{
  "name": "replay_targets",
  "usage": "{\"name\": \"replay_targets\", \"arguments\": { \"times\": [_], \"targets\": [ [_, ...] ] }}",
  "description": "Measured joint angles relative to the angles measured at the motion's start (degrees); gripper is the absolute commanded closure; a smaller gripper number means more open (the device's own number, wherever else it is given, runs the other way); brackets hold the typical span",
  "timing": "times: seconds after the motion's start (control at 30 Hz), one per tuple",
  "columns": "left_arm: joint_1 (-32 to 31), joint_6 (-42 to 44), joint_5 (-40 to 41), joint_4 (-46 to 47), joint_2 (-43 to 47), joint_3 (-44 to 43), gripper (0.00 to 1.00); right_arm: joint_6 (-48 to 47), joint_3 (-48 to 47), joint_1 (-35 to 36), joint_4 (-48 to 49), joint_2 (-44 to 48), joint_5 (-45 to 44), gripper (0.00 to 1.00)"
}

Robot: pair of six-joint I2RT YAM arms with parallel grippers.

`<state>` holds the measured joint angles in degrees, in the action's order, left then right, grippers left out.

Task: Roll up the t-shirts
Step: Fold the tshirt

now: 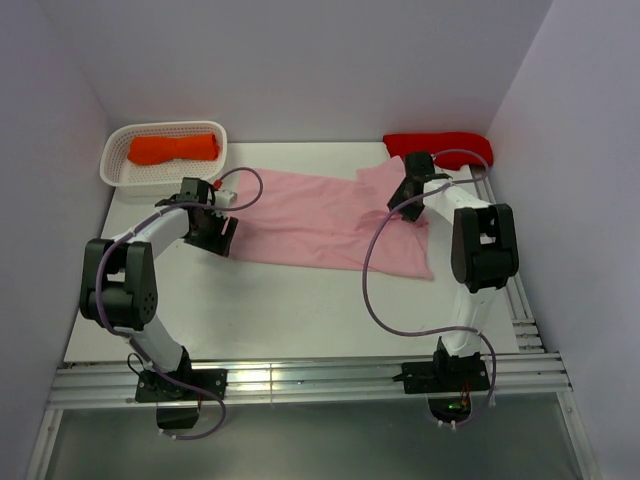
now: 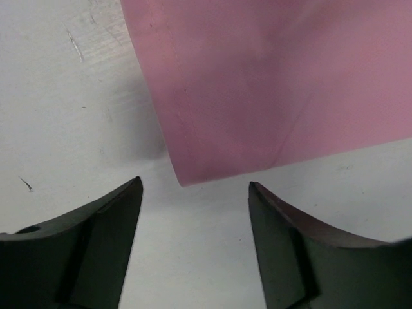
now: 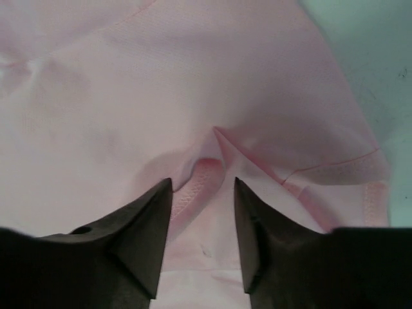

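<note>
A light pink t-shirt (image 1: 320, 220) lies spread flat across the middle of the table. My left gripper (image 1: 225, 238) hovers at its left end, open over bare table. In the left wrist view a corner of the pink cloth (image 2: 257, 84) lies just ahead of the left gripper (image 2: 195, 183), apart from both fingers. My right gripper (image 1: 403, 195) is over the shirt's right end. In the right wrist view the right gripper (image 3: 203, 181) stands open over the pink cloth (image 3: 161, 84), with a raised fold of the ribbed collar (image 3: 205, 172) between its tips. An orange bundle (image 1: 175, 148) and a red bundle (image 1: 437, 145) lie at the back.
The orange bundle rests in a white mesh basket (image 1: 118, 172) at the back left corner. The red bundle sits on the table at the back right, near the wall. Walls close in the back and both sides. A metal rail (image 1: 300, 380) runs along the near edge.
</note>
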<state>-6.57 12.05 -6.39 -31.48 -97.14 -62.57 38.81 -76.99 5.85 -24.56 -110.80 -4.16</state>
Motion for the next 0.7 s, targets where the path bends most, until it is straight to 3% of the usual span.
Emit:
{"name": "replay_targets", "arguments": {
  "times": [0.07, 0.23, 0.47, 0.7],
  "targets": [
    [0.02, 0.63, -0.07, -0.15, 0.59, 0.68, 0.23, -0.15, 0.0, -0.22, -0.17, 0.46, -0.11, 0.42],
    [0.94, 0.81, -1.29, -0.96, 3.48, 1.07, 0.21, -0.31, 3.91, -0.79, -0.81, 7.34, -0.92, 0.42],
    [5.2, 0.96, -8.22, -4.02, 5.55, -0.39, 0.2, 1.53, 23.45, -0.94, -0.11, 33.77, -2.56, 0.42],
    [5.7, 0.55, -13.33, -5.11, 3.04, -0.46, 0.19, 5.44, 42.21, -1.03, -0.17, 50.88, -2.16, 0.41]
  ]
}}
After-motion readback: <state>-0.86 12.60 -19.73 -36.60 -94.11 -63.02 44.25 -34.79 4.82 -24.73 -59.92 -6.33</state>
